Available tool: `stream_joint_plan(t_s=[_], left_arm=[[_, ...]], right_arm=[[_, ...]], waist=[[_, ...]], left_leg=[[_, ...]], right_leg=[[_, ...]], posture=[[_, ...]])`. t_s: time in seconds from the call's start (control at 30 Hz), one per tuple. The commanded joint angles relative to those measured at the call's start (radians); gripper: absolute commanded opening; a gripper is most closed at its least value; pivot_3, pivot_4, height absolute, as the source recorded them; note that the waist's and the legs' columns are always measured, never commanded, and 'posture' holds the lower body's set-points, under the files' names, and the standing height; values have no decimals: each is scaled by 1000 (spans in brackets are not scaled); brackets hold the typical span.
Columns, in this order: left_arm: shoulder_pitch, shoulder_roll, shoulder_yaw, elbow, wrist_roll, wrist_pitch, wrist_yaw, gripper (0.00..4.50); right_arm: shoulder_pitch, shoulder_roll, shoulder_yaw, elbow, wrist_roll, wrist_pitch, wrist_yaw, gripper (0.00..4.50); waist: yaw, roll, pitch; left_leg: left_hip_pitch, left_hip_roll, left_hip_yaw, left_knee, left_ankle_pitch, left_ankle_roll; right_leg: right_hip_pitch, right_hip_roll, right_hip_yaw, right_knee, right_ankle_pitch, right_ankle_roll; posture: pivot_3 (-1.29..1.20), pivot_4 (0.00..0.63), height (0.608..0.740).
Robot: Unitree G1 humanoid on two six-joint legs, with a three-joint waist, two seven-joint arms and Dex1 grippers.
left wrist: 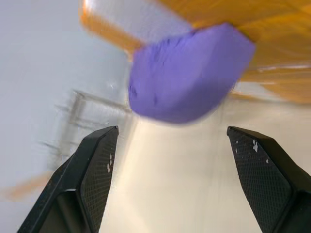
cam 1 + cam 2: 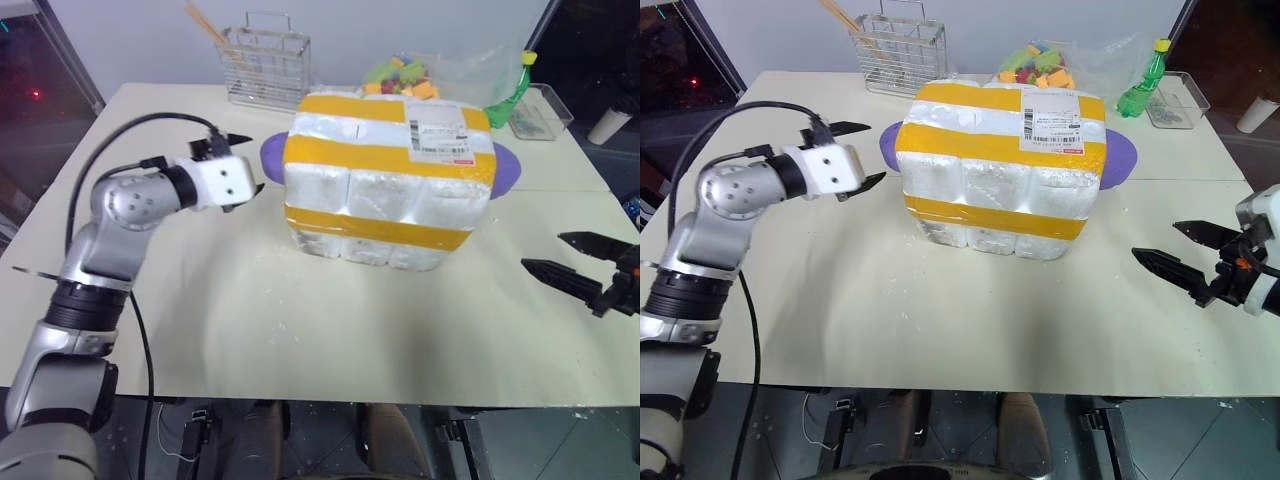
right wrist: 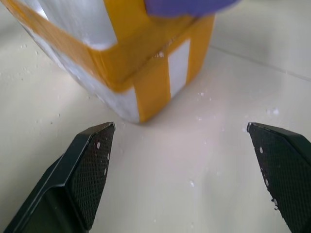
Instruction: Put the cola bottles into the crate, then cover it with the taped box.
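From the head views, we see the taped box (image 2: 385, 180) standing on the surface (image 2: 250, 320), covering what is beneath it, with the left end effector (image 2: 243, 162) just beside its left end and the right end effector (image 2: 1175, 250) well apart on the right, both with fingers spread. In the left wrist view, a purple handle (image 1: 187, 75) juts from the end of the box. In the right wrist view, the box corner sits ahead. We judge the cover placed; we should withdraw without nudging it.

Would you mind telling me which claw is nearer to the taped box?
The left claw is nearer, open just off the taped box's left end. The right claw is open too, farther out past the box's right end.
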Motion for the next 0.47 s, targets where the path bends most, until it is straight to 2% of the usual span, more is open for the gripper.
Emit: stream_joint_plan(t_s=[0.03,0.13,0.2,0.33,0.47], left_arm=[[-27,143,127,21,-259,281,-283,3735],[19,282,138,59,-383,366,-539,3735],[15,332,133,100,-423,410,-632,3735],[-83,335,113,221,-430,479,-654,3735],[-106,324,107,233,-425,468,-666,3735]], right_arm=[[40,-30,-81,13,-16,-38,75,4500],[59,-51,-89,31,-16,-63,147,4500],[58,-68,-80,52,-25,-82,183,4500],[24,-110,-48,95,-30,-104,230,4500],[-27,-125,-19,116,-29,-108,236,4500]], waist=[[-8,0,0],[-15,0,0],[-15,1,0],[2,0,-1],[1,0,-1]], left_leg=[[1,0,0,-1,0,0],[2,0,0,-2,0,0],[3,0,0,-2,0,0],[7,1,0,-1,0,0],[6,1,0,-1,0,0]], right_leg=[[0,0,0,0,0,0],[1,0,0,0,0,0],[2,0,0,0,0,-1],[8,0,0,-3,-3,-4],[9,0,0,-6,-2,-4]], posture=[[0,150,739],[0,150,739],[0,150,739],[0,150,739],[0,150,739]])
